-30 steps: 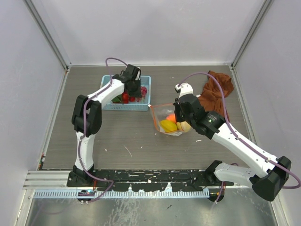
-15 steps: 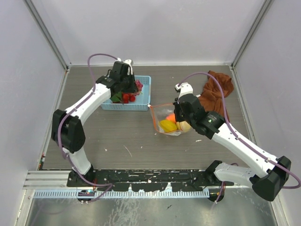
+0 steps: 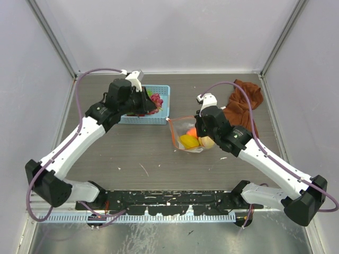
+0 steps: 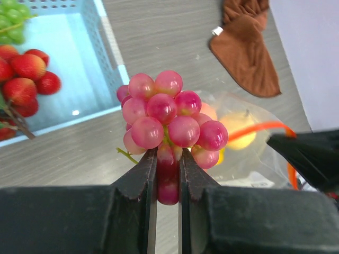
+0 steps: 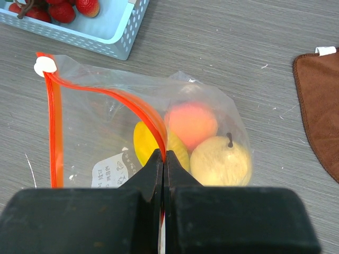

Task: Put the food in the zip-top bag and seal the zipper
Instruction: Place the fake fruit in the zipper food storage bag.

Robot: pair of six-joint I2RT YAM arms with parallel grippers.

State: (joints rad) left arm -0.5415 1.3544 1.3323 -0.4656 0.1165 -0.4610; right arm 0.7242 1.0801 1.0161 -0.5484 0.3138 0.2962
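My left gripper (image 3: 151, 104) is shut on a bunch of purple grapes (image 4: 169, 119) and holds it above the right edge of the light-blue basket (image 3: 154, 120), left of the zip-top bag (image 3: 188, 136). In the left wrist view the gripper (image 4: 168, 172) pinches the lowest grapes. My right gripper (image 5: 163, 159) is shut on the red-orange zipper (image 5: 135, 105) and holds the bag's mouth open towards the basket. The bag (image 5: 100, 121) holds an orange-red peach (image 5: 190, 124), a pale yellow pear (image 5: 220, 161) and a yellow piece (image 5: 144, 145). Strawberries (image 4: 24, 79) and green grapes (image 4: 10, 26) lie in the basket.
A rust-brown cloth (image 3: 243, 103) lies at the back right, behind my right arm; it also shows in the left wrist view (image 4: 246, 47). Grey walls enclose the table on three sides. The basket (image 5: 114, 37) stands just beyond the bag's mouth.
My left arm has risen out of the basket with the purple grapes. The right gripper and bag have not moved.
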